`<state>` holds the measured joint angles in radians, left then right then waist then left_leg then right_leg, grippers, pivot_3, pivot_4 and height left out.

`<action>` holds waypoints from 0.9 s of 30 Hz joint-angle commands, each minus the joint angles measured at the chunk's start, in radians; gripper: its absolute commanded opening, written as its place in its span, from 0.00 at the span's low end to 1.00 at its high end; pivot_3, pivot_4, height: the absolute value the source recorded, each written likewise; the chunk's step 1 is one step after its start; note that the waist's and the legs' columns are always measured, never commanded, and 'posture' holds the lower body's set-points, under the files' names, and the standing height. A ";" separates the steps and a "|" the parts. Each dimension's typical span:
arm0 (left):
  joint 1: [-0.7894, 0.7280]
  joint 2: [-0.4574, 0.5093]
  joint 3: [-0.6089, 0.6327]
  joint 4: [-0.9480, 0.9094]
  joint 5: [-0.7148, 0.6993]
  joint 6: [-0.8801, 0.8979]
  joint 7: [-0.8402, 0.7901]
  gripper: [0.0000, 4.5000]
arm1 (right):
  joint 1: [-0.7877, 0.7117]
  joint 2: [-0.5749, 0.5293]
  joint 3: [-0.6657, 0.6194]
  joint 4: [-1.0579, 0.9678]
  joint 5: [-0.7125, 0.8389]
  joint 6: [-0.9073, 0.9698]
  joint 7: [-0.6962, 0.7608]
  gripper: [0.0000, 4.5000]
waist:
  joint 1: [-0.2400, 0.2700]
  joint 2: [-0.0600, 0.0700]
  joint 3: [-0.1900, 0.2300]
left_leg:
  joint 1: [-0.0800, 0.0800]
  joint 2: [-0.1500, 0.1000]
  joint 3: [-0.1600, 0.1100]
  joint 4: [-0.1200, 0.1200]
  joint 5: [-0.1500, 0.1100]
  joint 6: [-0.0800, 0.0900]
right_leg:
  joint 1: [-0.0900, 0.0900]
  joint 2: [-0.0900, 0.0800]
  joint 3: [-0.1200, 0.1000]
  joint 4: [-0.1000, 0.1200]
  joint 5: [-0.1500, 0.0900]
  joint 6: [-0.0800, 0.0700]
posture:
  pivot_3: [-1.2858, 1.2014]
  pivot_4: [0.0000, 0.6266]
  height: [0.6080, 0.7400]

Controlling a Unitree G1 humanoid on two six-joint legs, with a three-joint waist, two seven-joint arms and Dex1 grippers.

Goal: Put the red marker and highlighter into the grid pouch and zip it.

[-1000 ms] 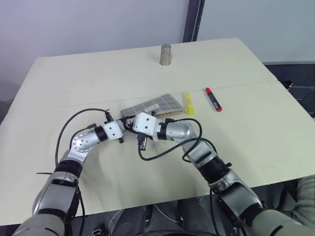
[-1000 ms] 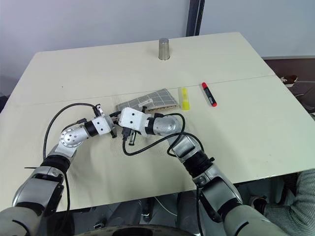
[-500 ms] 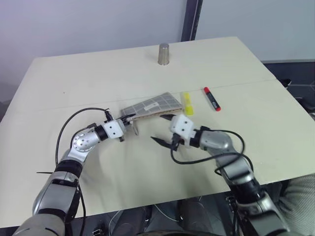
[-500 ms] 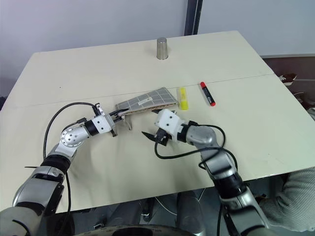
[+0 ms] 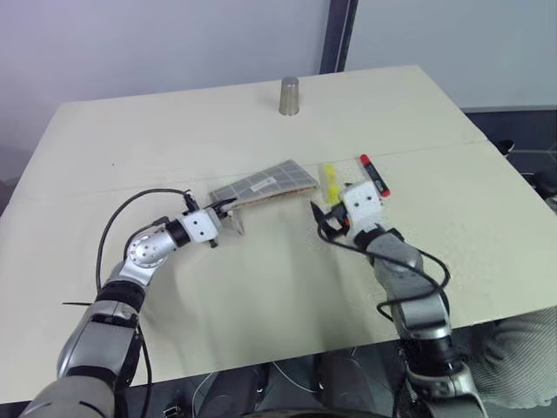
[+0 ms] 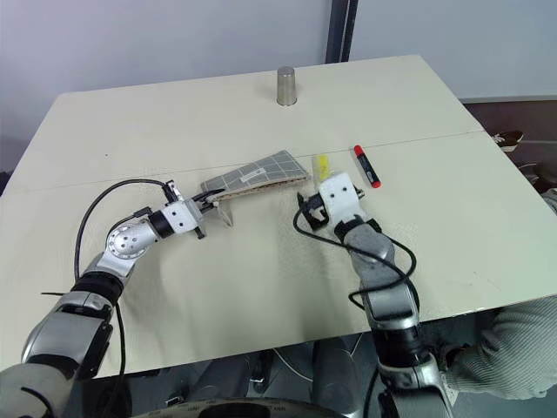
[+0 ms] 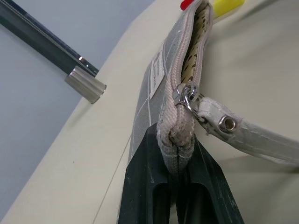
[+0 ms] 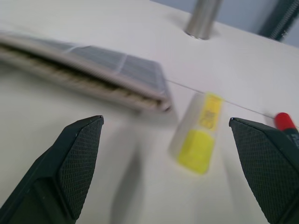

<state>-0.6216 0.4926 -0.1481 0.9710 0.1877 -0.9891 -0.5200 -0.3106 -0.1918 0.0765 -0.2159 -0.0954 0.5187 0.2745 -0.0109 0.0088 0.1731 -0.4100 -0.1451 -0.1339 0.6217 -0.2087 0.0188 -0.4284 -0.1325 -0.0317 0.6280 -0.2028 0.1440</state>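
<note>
Left wrist view gives me the grid pouch (image 7: 161, 88), unzipped, its corner clenched in my left gripper (image 7: 178, 163). Highlighter (image 8: 200, 135) and red marker (image 5: 376, 175) lie beyond it on the table (image 5: 261, 287); my right gripper (image 8: 168, 172) is spread wide before the highlighter.

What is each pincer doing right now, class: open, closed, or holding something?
Left pincer: closed on the end of the grid pouch.
Right pincer: open, holding nothing, facing the highlighter.
</note>
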 commanded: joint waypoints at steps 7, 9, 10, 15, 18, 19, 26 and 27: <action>-0.027 0.013 -0.003 0.004 -0.002 -0.012 -0.003 0.00 | -0.202 -0.026 -0.044 0.298 0.035 0.123 -0.001 0.99 | -0.001 0.000 0.000 | 0.000 -0.001 0.000 -0.001 0.001 0.002 | 0.000 0.000 0.000 -0.001 0.002 -0.004 | 0.52 0.24 1.00; -0.024 0.014 -0.002 0.000 -0.004 -0.010 -0.002 0.00 | -0.218 -0.022 -0.054 0.322 0.048 0.140 -0.010 0.99 | 0.000 0.000 0.000 | 0.000 -0.001 0.000 -0.001 0.001 0.002 | 0.000 0.000 0.000 -0.001 0.002 -0.004 | 0.52 0.24 1.00; -0.023 0.015 -0.001 -0.002 -0.003 -0.009 0.000 0.00 | -0.222 -0.018 -0.055 0.329 0.058 0.148 -0.005 0.99 | 0.000 0.000 0.000 | 0.000 -0.001 0.000 -0.001 0.001 0.002 | 0.000 0.000 0.000 -0.001 0.002 -0.004 | 0.52 0.24 1.00; -0.007 0.018 0.002 -0.020 -0.013 -0.016 -0.004 0.00 | -0.203 0.035 -0.081 0.311 0.110 0.206 -0.028 0.71 | -0.002 0.000 0.000 | 0.000 -0.001 0.000 -0.001 0.001 0.002 | 0.000 0.000 0.000 -0.001 0.002 -0.004 | 0.52 0.24 1.00; -0.001 0.016 0.000 -0.026 -0.017 -0.015 -0.009 0.00 | -0.202 0.045 -0.106 0.289 0.115 0.201 -0.064 0.37 | -0.002 0.000 0.000 | 0.000 -0.001 0.000 -0.001 0.001 0.002 | 0.000 0.000 0.000 -0.001 0.002 -0.004 | 0.52 0.24 1.00; -0.001 0.015 -0.001 -0.027 -0.016 -0.015 -0.010 0.00 | -0.205 0.034 -0.114 0.286 0.104 0.180 -0.082 0.25 | -0.002 0.000 0.000 | 0.000 -0.001 0.000 -0.001 0.001 0.002 | 0.000 0.000 0.000 -0.001 0.002 -0.004 | 0.52 0.24 1.00; -0.010 -0.001 -0.007 -0.022 -0.017 -0.012 -0.020 0.00 | -0.193 -0.085 -0.139 0.215 0.107 -0.150 -0.052 0.18 | -0.001 0.000 0.000 | 0.000 -0.002 0.000 -0.001 0.001 0.002 | 0.001 -0.001 0.000 -0.002 0.002 -0.004 | 0.52 0.24 1.00; -0.012 -0.002 -0.008 -0.020 -0.016 -0.013 -0.023 0.00 | -0.179 -0.091 -0.133 0.181 0.126 -0.172 -0.014 0.18 | -0.004 0.000 0.000 | 0.000 -0.002 0.000 -0.003 0.001 0.002 | 0.000 -0.001 0.000 -0.003 0.002 -0.003 | 0.52 0.24 1.00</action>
<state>-0.6260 0.4953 -0.1539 0.9667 0.1846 -0.9911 -0.5375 -0.4926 -0.2846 -0.0752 0.0521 -0.0120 0.4061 0.2030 -0.0151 0.0091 0.1734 -0.4100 -0.1467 -0.1342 0.6185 -0.2074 0.0213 -0.4285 -0.1335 -0.0316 0.6254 -0.2007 0.1407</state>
